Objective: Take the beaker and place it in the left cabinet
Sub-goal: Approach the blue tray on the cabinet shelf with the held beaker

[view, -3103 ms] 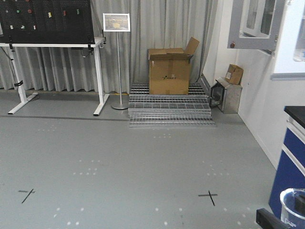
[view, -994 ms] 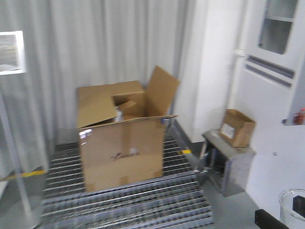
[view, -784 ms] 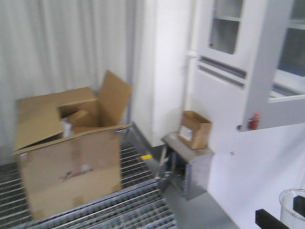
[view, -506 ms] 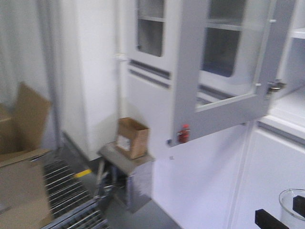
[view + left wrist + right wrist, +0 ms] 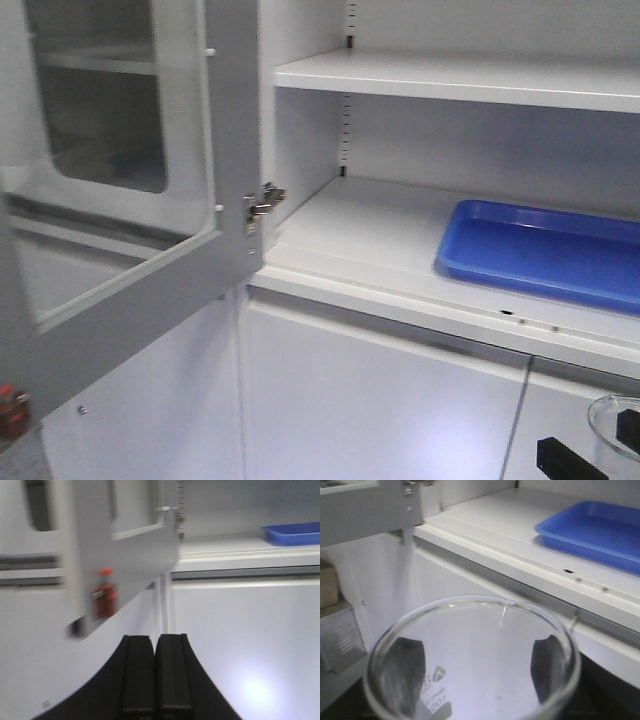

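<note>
The clear glass beaker (image 5: 470,655) fills the lower right wrist view, upright, with printed marks on its wall. My right gripper (image 5: 475,677) is shut on it, its dark fingers (image 5: 407,675) showing through the glass on both sides. In the front view the beaker (image 5: 615,420) peeks in at the bottom right corner, below the shelf edge. The left cabinet (image 5: 370,235) stands open ahead: pale grey, with wide flat shelves and a slotted strip in its back corner. My left gripper (image 5: 156,645) is shut and empty, level with the lower cabinet front.
A blue tray (image 5: 545,250) lies on the right part of the lower shelf. The glazed cabinet door (image 5: 130,190) hangs open at the left, a small red item (image 5: 105,592) on its lower edge. Closed white doors (image 5: 380,400) sit below the shelf.
The view has swung right, from the grey floor and cardboard box to the open cabinet close ahead. The beaker has stayed in my right gripper at the same corner throughout.
</note>
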You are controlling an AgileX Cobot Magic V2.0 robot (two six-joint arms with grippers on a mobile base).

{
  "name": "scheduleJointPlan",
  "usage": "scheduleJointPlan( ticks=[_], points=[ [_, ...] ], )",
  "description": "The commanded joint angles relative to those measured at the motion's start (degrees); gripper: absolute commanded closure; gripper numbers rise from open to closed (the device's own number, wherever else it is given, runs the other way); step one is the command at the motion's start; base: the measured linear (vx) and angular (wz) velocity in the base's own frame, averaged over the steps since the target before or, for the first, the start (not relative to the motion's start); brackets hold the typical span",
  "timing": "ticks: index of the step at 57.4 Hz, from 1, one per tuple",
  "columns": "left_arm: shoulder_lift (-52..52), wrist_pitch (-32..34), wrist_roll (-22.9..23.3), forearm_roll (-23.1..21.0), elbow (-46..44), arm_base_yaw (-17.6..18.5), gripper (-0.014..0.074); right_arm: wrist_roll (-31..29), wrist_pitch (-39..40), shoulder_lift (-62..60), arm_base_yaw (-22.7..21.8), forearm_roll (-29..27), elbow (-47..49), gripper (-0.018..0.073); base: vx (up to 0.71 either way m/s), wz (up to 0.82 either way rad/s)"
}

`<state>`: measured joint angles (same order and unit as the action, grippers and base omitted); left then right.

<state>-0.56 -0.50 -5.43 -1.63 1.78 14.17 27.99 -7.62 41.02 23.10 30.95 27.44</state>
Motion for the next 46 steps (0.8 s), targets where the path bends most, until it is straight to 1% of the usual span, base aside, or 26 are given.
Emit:
scheduleJointPlan(
  ticks=[1, 10, 22, 46],
  points=[
    [-1.0, 4.8, 0.2, -0.5, 0.9, 0.3, 0.0596, -0.3, 4.1, -0.3, -0.2, 0.5, 1.7, 0.0565, 0.25, -0.8],
    [-1.0, 4.8, 0.2, -0.5, 0.9, 0.3, 0.0596, -0.3, 4.1, -0.3, -0.2, 0.5, 1.7, 0.0565, 0.24, -0.7],
    [-1.0, 4.8, 0.2, -0.5, 0.9, 0.3, 0.0596, -0.3, 4.1, -0.3, -0.2, 0.5, 1.7, 0.0565, 0.22, -0.53],
    [-1.0, 4.8, 0.2, -0.5, 0.9, 0.3, 0.0596, -0.3, 4.1, -0.3, -0.2, 0.5, 1.7, 0.0565, 0.23, -0.32]
  ],
)
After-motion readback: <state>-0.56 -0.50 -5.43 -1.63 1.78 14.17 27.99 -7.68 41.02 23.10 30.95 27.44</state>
